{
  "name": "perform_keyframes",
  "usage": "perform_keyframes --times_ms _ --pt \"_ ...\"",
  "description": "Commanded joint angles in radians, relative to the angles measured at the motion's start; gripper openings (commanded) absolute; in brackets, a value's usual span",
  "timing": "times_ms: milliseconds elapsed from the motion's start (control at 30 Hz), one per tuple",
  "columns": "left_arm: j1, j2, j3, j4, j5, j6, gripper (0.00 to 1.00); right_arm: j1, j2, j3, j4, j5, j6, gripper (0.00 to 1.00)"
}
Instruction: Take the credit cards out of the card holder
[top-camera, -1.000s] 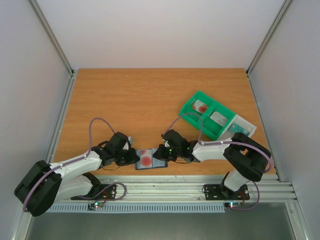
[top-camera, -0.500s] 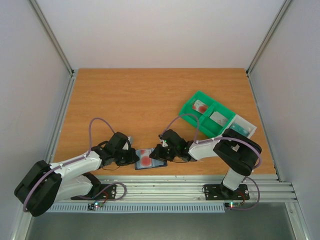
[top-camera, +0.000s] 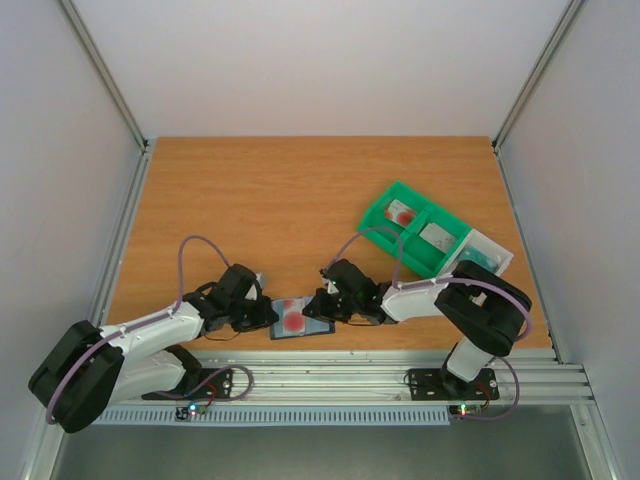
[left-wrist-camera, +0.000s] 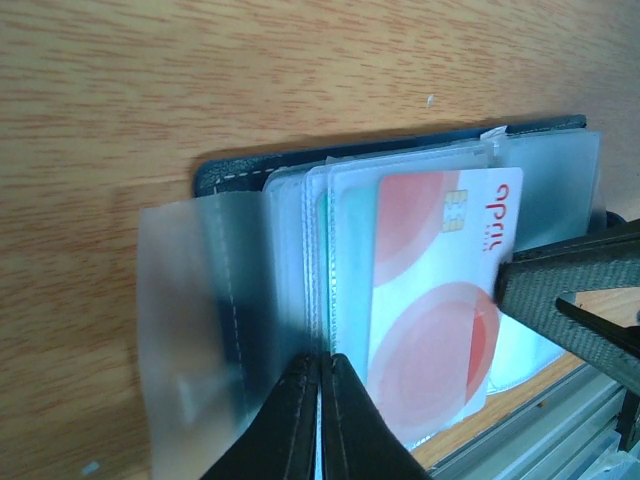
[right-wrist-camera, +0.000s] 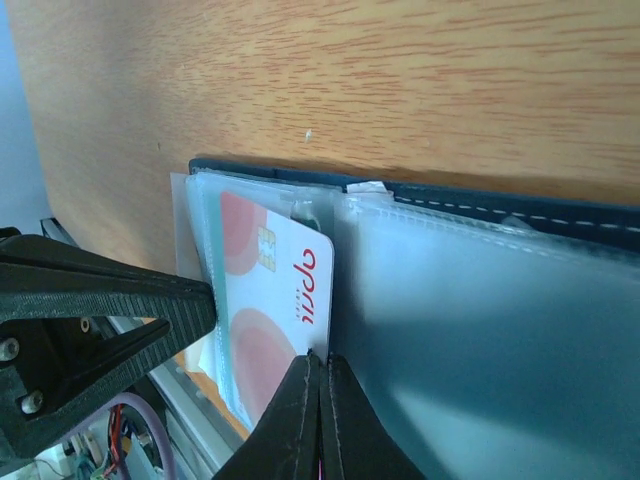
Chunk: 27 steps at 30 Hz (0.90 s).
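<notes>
The slate-blue card holder (top-camera: 318, 327) lies open near the table's front edge, its clear sleeves fanned out. A whitish credit card (top-camera: 292, 318) with red round blotches sticks partly out of a sleeve (left-wrist-camera: 440, 300). My left gripper (top-camera: 272, 316) is at the holder's left side, shut on the seam of a clear sleeve (left-wrist-camera: 323, 362). From the right, my right gripper (top-camera: 316, 306) is shut with its tips pinched on that card's long edge (right-wrist-camera: 322, 360). The card (right-wrist-camera: 270, 290) lies between both grippers. Further cards in the sleeves show only as thin edges.
A green compartmented tray (top-camera: 385, 223) stands at the right with cards lying in its compartments (top-camera: 402, 213). The aluminium rail (top-camera: 380, 365) runs just in front of the holder. The side walls rise at the table's left and right edges.
The right arm's elbow has shifted a little while its gripper stayed at the holder's right side. The left arm and the holder have not moved.
</notes>
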Motion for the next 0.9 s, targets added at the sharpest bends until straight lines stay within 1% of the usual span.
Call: perform_keyframes --times_ms 0,433,667,867 --pt "0.000 -0.004 -0.021 -0.031 -0.023 0.013 0.05 -0.018 -0.053 -0.030 -0.052 0.038 -0.031 0.01" --pt "0.001 -0.010 -0.018 -0.042 -0.024 0.016 0.05 -0.038 -0.097 -0.048 -0.077 0.040 -0.044 0.01" --pt "0.000 -0.029 -0.005 -0.055 -0.015 0.010 0.10 -0.058 -0.152 -0.069 -0.096 0.029 -0.061 0.01" --pt "0.000 -0.044 0.033 -0.092 -0.012 0.017 0.12 -0.072 -0.166 -0.090 -0.077 0.010 -0.054 0.01"
